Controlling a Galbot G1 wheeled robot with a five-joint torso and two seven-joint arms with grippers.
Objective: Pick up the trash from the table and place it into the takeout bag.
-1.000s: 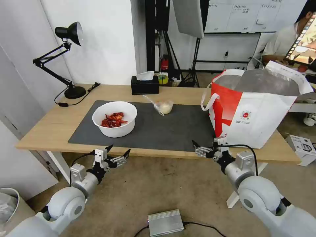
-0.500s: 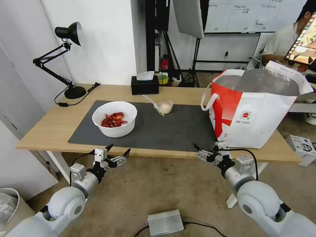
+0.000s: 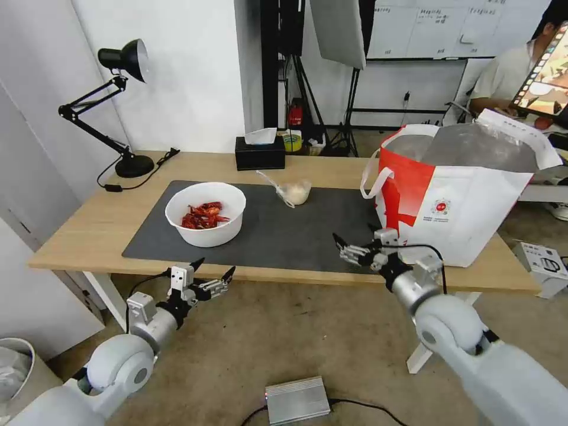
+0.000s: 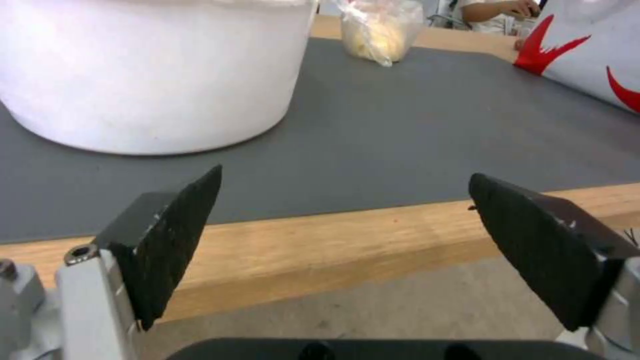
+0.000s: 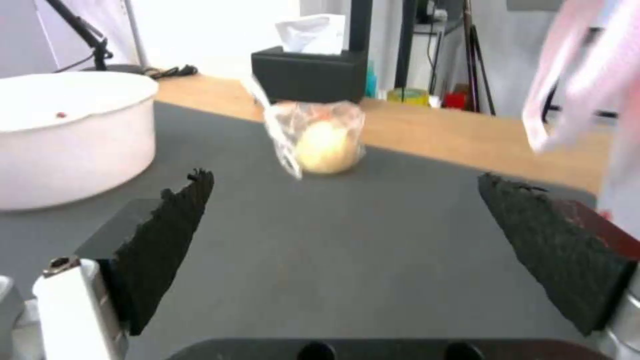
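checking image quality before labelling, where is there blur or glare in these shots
Right wrist view: the takeout bag is a washed-out pink-white smear, the clear cup soft. Left wrist view: the white bowl is overexposed, its rim lost. Head view: even light, fairly sharp, straight edges bowed towards the frame edges.

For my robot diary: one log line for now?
right hand: open, over mat edge | left hand: open, below table | bowl: untouched

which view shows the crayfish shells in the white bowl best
The head view: it looks down into the white bowl, so the red crayfish shells show clearly. The left wrist view meets the bowl's outer wall, hiding the contents. The right wrist view catches its rim and one tiny red speck inside.
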